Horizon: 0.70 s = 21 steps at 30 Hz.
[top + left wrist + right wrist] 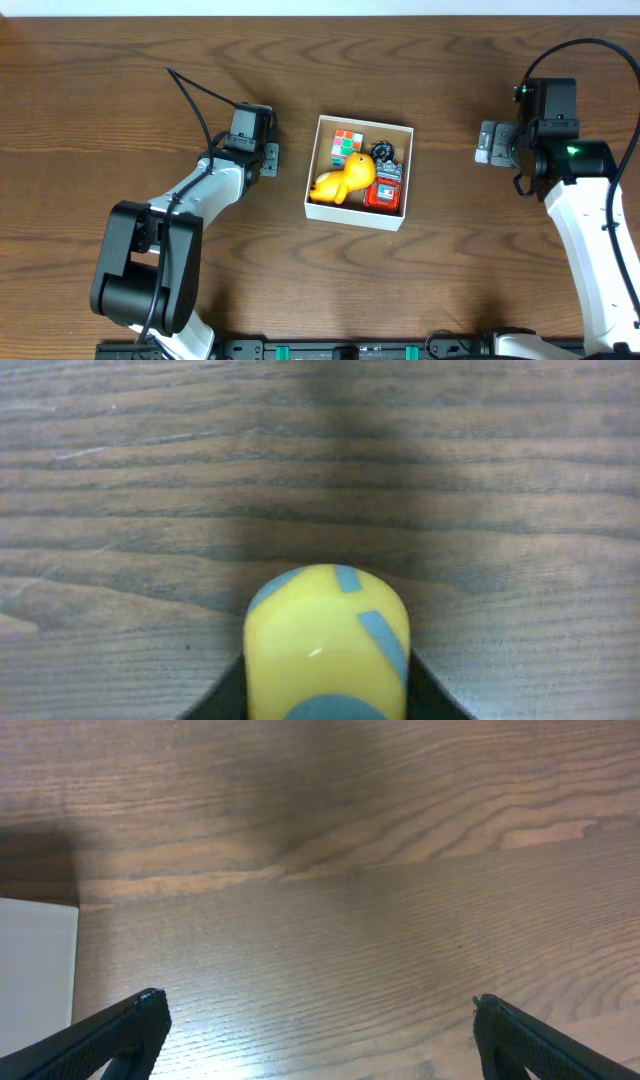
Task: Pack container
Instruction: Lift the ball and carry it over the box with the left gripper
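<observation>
The container (356,216), a white-walled square box, stands at the table's middle. It holds a colour cube (346,146), a yellow duck (343,180), a red toy (383,194) and a dark toy (385,152). My left gripper (251,140) is left of the container, just above the table. In the left wrist view it (327,695) is shut on a rounded yellow toy with blue stripes (325,630). My right gripper (490,143) is right of the container. In the right wrist view it (320,1020) is open and empty over bare wood, with the container's white wall (35,970) at the left edge.
The brown wooden table (130,110) surrounds the container on all sides. A black cable (195,95) loops along the left arm to its gripper.
</observation>
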Each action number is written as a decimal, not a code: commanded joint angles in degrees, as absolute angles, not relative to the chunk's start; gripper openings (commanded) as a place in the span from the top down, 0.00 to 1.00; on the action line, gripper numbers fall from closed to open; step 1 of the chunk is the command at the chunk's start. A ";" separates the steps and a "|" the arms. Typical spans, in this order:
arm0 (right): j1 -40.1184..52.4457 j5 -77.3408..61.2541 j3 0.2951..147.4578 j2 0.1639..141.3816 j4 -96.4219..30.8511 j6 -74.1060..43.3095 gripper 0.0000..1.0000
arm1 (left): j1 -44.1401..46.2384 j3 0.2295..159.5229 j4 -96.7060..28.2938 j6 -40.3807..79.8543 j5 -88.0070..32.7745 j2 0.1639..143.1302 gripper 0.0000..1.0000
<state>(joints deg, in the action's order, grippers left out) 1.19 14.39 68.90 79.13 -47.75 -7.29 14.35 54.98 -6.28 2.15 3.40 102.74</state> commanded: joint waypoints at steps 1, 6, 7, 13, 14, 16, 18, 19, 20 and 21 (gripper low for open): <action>0.71 14.76 69.54 79.02 -47.75 -8.29 0.01 | 14.15 54.63 -5.93 2.22 3.62 100.33 0.90; 0.71 14.76 69.54 79.02 -47.75 -8.29 0.01 | 14.50 54.63 -7.77 2.26 2.57 92.62 0.94; 0.71 14.76 69.54 79.02 -47.75 -8.29 0.01 | 14.63 54.63 -8.25 2.26 1.72 90.87 0.94; 0.71 14.76 69.54 79.02 -47.75 -8.29 0.01 | 17.65 54.63 -8.47 2.26 -11.70 79.35 0.94; 0.71 14.76 69.54 79.02 -47.75 -8.29 0.01 | 18.39 54.63 -8.10 2.26 -13.65 78.04 0.94; 0.71 14.76 69.54 79.02 -47.75 -8.29 0.01 | 20.45 54.63 -6.57 2.24 -17.76 75.92 0.94; 0.71 14.76 69.54 79.02 -47.75 -8.29 0.01 | 23.03 54.63 -4.08 2.17 -20.47 75.13 0.94; 0.71 14.76 69.54 79.02 -47.75 -8.32 0.01 | 24.25 54.63 -3.16 2.02 -21.08 75.16 0.94; 0.71 14.76 69.54 79.02 -47.75 -8.29 0.01 | 25.74 54.63 -2.22 1.17 -21.34 75.31 0.94; 0.71 14.76 69.54 79.02 -47.75 -8.29 0.01 | 27.16 54.63 -1.52 -0.45 -21.43 75.68 0.94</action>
<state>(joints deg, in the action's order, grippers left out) 1.19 14.39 68.90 79.13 -47.77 -7.27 24.12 54.85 -2.50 1.67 -16.23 75.11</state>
